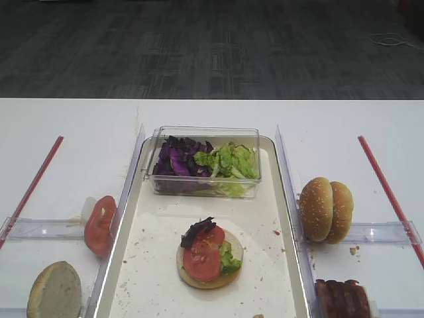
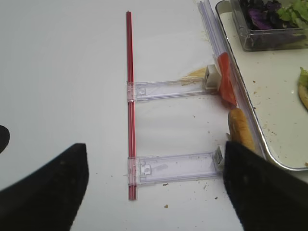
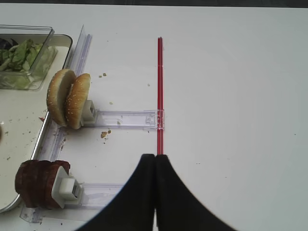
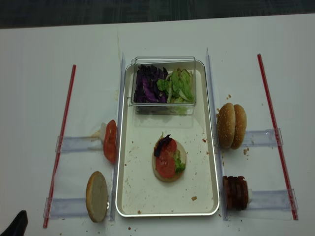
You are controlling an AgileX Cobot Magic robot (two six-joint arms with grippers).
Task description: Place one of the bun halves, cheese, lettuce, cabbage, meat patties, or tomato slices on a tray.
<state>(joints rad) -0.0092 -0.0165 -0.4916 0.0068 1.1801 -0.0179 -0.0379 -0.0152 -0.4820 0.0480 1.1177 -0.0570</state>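
Observation:
On the tray [image 1: 271,218] lies a bun half [image 1: 207,275] topped with lettuce [image 1: 230,260], a tomato slice [image 1: 202,260] and purple cabbage [image 1: 197,230]. Left of the tray stand another tomato slice [image 1: 99,225] and a bun half [image 1: 54,291]. To its right are two bun halves [image 1: 326,209] and the meat patties [image 1: 341,298]. No cheese shows. My left gripper [image 2: 155,149] hangs open and empty over the table left of the tray, its dark tip [image 4: 17,225] at the bottom edge. My right gripper [image 3: 155,158] is part open and empty, right of the patties [image 3: 38,183].
A clear plastic box [image 1: 205,189] with loose cabbage and lettuce stands at the tray's far end. Clear plastic rails [image 2: 168,90] with white holders run out from both tray sides to red strips [image 2: 129,96] [image 3: 160,86]. Crumbs dot the tray and table.

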